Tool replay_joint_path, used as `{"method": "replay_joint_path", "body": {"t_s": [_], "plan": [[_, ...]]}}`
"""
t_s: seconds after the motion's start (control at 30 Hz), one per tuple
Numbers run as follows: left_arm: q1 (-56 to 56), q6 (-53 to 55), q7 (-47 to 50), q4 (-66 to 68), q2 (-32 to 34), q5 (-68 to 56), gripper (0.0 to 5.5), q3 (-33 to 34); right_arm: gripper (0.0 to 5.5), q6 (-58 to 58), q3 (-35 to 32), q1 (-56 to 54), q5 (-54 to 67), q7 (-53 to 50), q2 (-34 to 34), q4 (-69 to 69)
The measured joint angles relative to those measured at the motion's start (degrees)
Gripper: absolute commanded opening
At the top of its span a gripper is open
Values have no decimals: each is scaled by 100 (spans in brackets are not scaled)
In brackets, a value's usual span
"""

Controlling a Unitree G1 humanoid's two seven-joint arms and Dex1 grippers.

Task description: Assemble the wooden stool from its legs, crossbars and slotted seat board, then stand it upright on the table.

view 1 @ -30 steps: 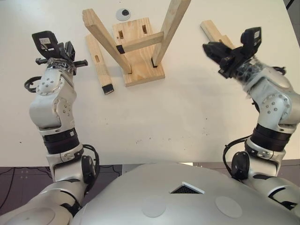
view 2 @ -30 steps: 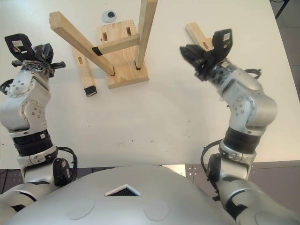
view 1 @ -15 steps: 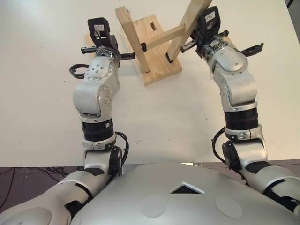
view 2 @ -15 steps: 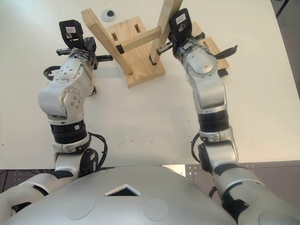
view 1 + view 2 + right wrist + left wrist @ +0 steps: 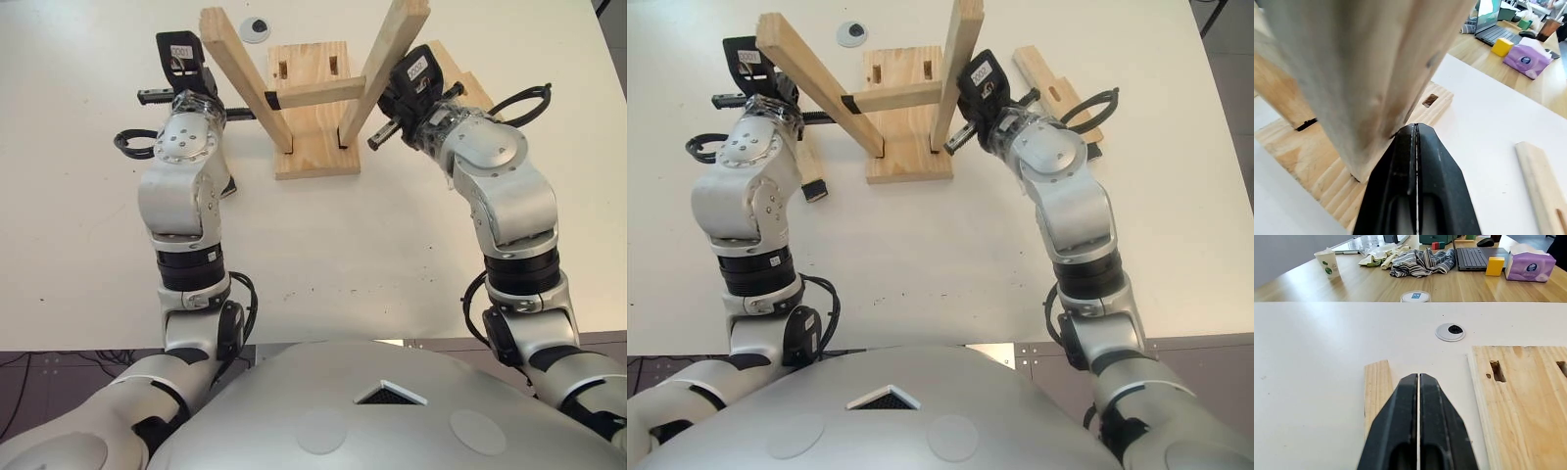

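Well, from the head camera I see the seat [image 5: 313, 157] flat on the table [image 5: 392, 245], two legs [image 5: 250, 83] standing in it. On the left wrist, my left gripper [image 5: 1419, 379] is pressed together, empty, over a loose leg [image 5: 1377, 387]. On the right wrist, my right gripper [image 5: 1415, 128] is likewise closed, close against a standing leg [image 5: 1366, 63].

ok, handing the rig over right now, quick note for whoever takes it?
Left claw: shut, empty, over the loose leg left of the board.
Right claw: shut, empty, at the foot of the right leg.
Done: board lies flat, left leg and right leg stand in its near slots, crossbar joins them.
Far slots are empty. Loose wood lies right of the board.
Left to do: fit the remaining parts, then stand the stool upright.
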Motion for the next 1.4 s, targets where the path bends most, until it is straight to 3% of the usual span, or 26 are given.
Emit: {"method": "replay_joint_path", "body": {"t_s": [0.13, 0.23, 0.33, 0.43, 0.53, 0.6, 0.93, 1.03, 1.2, 1.4], "plan": [[83, -55, -282, -5, 219, -509, 0, 1184, 2, 40, -652, 111, 357, -29, 96, 15], [420, 0, -282, 66, 934, -518, 0, 2287, 2, -302, -1977, 110, 63, -961, -171, 485], [698, 18, -436, 51, 1368, -546, 0, 2699, 2, -501, -2841, 113, -89, -1670, -331, 623], [666, 289, -835, -360, 1173, -995, 0, 2176, 2, -408, -2186, 143, -86, -1732, 60, 281], [415, 1244, -704, -1063, -265, -1805, 0, 1536, 2, 31, -683, -95, 52, -1521, 781, -145], [290, 1663, -281, -1407, -984, -1894, 0, 1312, 2, 270, -155, -324, 42, -1498, 1040, -374], [75, 2204, 422, -1687, -1038, -1937, 0, 1372, 2, 803, 251, -308, -150, -1330, 750, -676], [-271, 2196, 272, -1659, -1064, -2176, 0, 1407, 2, 407, -317, -256, -64, -1357, 763, -125], [-513, 2067, 75, -1581, -1107, -2491, 0, 1493, 2, -70, -2630, -1279, 1273, -1611, 1257, 430], [-470, 1787, 73, -1344, -1079, -2449, 0, 1477, 2, -177, -2877, -2176, 2264, -1184, 1230, 473]]}}
